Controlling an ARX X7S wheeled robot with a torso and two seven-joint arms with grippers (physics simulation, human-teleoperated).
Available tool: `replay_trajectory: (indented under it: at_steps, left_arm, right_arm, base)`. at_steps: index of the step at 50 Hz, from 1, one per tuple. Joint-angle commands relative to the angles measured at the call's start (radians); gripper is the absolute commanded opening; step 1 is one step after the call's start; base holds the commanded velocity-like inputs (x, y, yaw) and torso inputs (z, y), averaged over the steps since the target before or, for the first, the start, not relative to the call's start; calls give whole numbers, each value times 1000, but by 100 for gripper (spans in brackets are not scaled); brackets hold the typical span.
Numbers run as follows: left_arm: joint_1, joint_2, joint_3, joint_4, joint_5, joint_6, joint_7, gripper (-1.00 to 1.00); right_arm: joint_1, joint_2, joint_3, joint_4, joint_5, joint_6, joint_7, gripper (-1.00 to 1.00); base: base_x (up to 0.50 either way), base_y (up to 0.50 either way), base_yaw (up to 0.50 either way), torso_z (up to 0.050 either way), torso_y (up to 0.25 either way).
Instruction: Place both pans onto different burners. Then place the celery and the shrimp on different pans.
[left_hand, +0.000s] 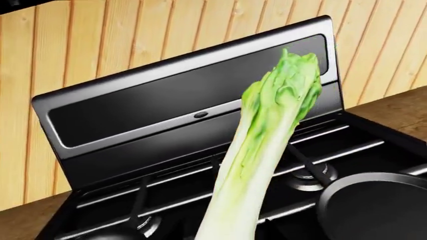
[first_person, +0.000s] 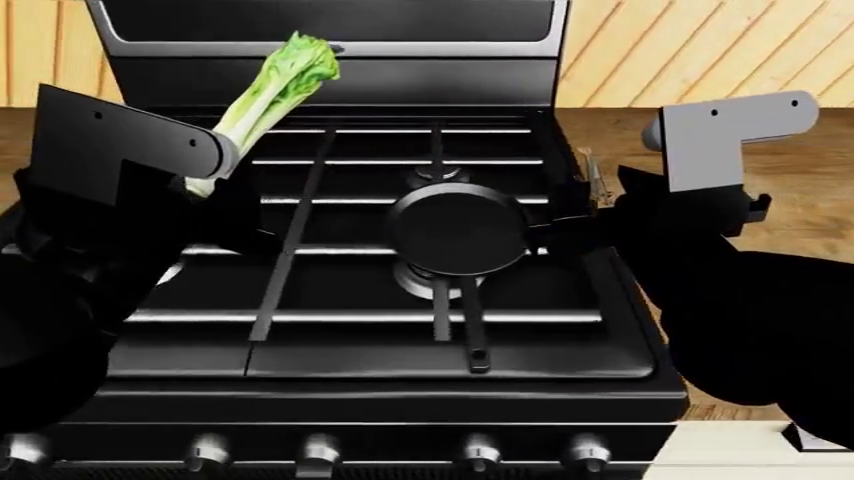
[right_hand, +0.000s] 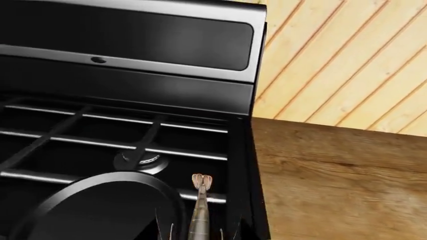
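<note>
My left gripper (first_person: 200, 187) is shut on the white stalk of the celery (first_person: 276, 82), held tilted over the stove's left side with its green leaves toward the back panel. The celery (left_hand: 267, 130) fills the middle of the left wrist view, hiding the fingers. A black pan (first_person: 458, 228) with a thin black handle sits on the front right burner (first_person: 424, 282); it also shows as the pan (left_hand: 373, 205) and the pan (right_hand: 100, 210). My right gripper (first_person: 587, 205) is shut on the shrimp (right_hand: 199, 210), which hangs just right of the pan's rim.
Black grate bars (first_person: 287, 235) cross the stove. A bare burner (right_hand: 140, 161) lies behind the pan. The raised back panel (first_person: 334, 40) stands at the rear. Wooden counter (first_person: 801, 190) runs to the right, and knobs (first_person: 318, 455) line the front edge.
</note>
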Motion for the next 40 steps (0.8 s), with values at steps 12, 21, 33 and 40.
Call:
replay_trajectory:
  at_steps: [12,21,33,40]
  left_arm:
    - [20,-11,-13,-6,10,22,-5,-100]
    - [18,-14,-18,-6,5,23,-9,-100]
    - [8,-24,-29,-3,-11,20,-20,-100]
    - [12,-31,-34,-2,-17,22,-25,-100]
  right_arm:
    - [7,-6,-3,6,-10,5,-4,-100]
    - [9,-4,-4,5,-15,3,-10,-100]
    - [40,-5,5,17,-8,5,-9,-100]
    - [55,-5,6,22,7,15,1,-100]
  base:
    - [0,500,0,0,1]
    - [-1,482,0,0,0]
    - [0,25,0,1,1]
    - [390,1,0,0,0]
